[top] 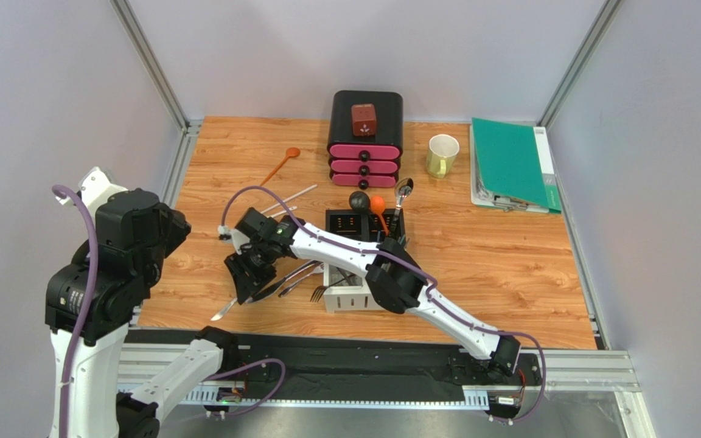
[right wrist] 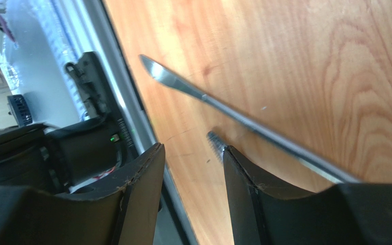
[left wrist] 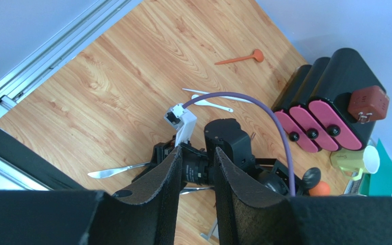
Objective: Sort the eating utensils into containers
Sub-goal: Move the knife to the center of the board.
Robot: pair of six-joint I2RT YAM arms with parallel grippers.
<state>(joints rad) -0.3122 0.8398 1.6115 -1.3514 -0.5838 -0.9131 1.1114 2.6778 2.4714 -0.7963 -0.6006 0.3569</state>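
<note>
My right gripper reaches left across the table and hovers low over a pile of silver utensils. In the right wrist view it is open and empty. A silver knife lies just beyond its right finger, with a serrated tip beside that finger. The knife's blade also shows in the top view and the left wrist view. The caddy holds a black, an orange and a silver spoon. My left gripper is raised at the left, nearly closed and empty.
An orange spoon and a white spoon and a thin white utensil lie at the back left. The black-and-pink drawer box, a pale green mug and a green folder stand along the back. The table's near edge and rail are close to my right gripper.
</note>
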